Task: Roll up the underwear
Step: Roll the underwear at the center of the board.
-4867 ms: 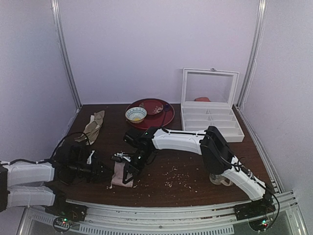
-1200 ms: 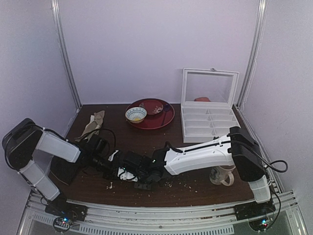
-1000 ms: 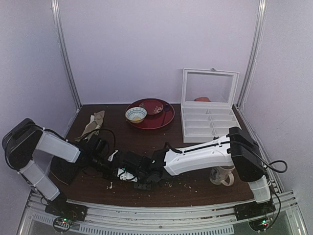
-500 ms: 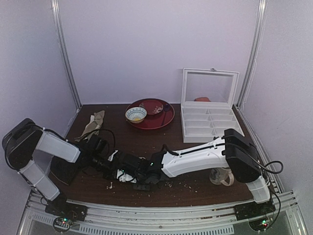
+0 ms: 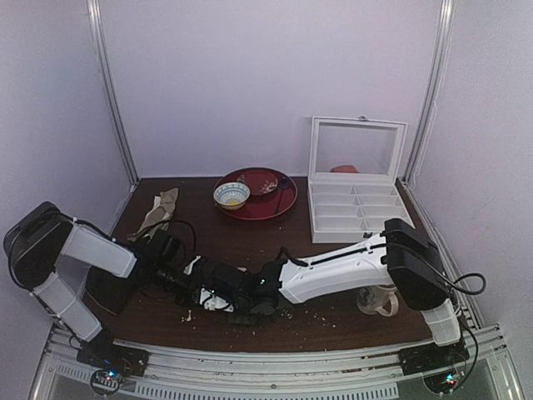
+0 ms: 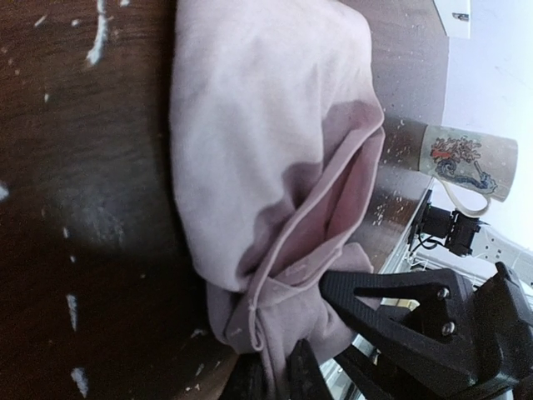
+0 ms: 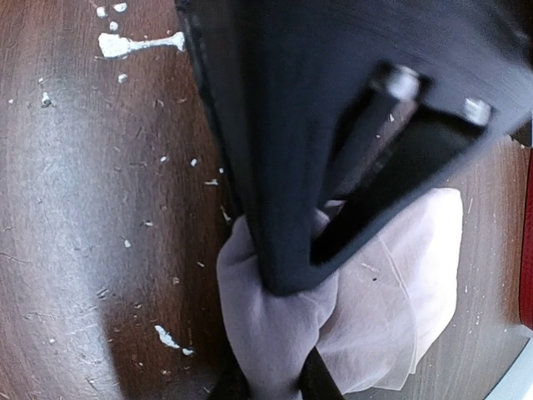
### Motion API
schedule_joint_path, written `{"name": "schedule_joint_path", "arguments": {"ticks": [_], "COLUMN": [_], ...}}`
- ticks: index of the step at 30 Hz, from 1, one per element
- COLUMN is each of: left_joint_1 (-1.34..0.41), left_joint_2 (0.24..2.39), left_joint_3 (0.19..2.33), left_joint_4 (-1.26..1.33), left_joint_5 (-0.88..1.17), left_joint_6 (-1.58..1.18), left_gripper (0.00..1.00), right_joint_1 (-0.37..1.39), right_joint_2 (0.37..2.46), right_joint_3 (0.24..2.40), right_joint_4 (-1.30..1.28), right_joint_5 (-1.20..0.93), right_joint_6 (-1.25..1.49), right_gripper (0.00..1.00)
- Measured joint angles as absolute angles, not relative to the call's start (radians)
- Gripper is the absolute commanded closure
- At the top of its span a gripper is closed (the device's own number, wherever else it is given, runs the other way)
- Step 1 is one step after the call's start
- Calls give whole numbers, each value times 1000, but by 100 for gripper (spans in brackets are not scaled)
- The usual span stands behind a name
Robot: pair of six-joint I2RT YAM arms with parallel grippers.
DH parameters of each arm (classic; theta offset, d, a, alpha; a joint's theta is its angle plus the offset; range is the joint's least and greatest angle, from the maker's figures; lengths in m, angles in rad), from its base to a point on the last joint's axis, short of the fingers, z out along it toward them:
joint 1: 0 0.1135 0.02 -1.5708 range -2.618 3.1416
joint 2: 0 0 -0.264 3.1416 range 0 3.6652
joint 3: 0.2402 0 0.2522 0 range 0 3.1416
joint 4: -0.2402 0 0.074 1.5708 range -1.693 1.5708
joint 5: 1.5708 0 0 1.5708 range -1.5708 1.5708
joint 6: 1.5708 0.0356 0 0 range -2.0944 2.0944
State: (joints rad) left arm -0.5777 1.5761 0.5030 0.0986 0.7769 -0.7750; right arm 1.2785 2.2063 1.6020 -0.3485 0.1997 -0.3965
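The underwear (image 6: 250, 125) is a pale pink bundle lying on the dark table, and only a small whitish patch (image 5: 211, 299) of it shows from above, between the two grippers. My left gripper (image 6: 279, 371) is shut on a bunched end of the fabric. From the other side, my right gripper (image 7: 271, 379) pinches a thick gather of the same cloth (image 7: 383, 283). In the top view the left gripper (image 5: 193, 287) and right gripper (image 5: 225, 293) meet head to head near the table's front left. The left gripper's black body (image 7: 333, 108) fills the upper part of the right wrist view.
A patterned mug (image 5: 376, 300) stands at the front right. At the back are a red tray (image 5: 279, 202) with a bowl (image 5: 231, 194) and an open white compartment box (image 5: 358, 208). A beige-olive cloth (image 5: 158, 212) lies at the back left. Crumbs dot the wood.
The right gripper's jaws have closed in on the bunched fabric over the last second. Its arm has shifted slightly. The left arm has hardly moved.
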Motion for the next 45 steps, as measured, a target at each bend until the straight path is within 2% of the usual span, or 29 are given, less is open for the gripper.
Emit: {"name": "schedule_joint_path", "arguments": {"ticks": [3, 9, 15, 30, 37, 45], "left_joint_1": [-570, -490, -397, -394, -394, -393], "left_joint_2": [1576, 1525, 1440, 1442, 1417, 1287], "left_joint_3": [498, 469, 449, 439, 439, 439], "left_joint_4": [105, 82, 43, -1, -46, -141], "left_joint_5": [786, 804, 804, 789, 752, 693], "left_joint_6": [-794, -813, -813, -811, -808, -796], "left_gripper": [60, 55, 55, 62, 64, 63], "right_joint_1": [1277, 1267, 1242, 1152, 1095, 1023], "right_joint_2": [2203, 2203, 2216, 2378, 2437, 2499], "right_joint_3": [1599, 1614, 1675, 1976, 2047, 2082], "right_joint_4": [-346, -356, -440, -691, -743, -760], "right_joint_5": [187, 126, -26, -392, -585, -795], "right_joint_6": [-397, -392, -374, -324, -266, -171], "right_gripper": [100, 100, 100, 100, 100, 100]}}
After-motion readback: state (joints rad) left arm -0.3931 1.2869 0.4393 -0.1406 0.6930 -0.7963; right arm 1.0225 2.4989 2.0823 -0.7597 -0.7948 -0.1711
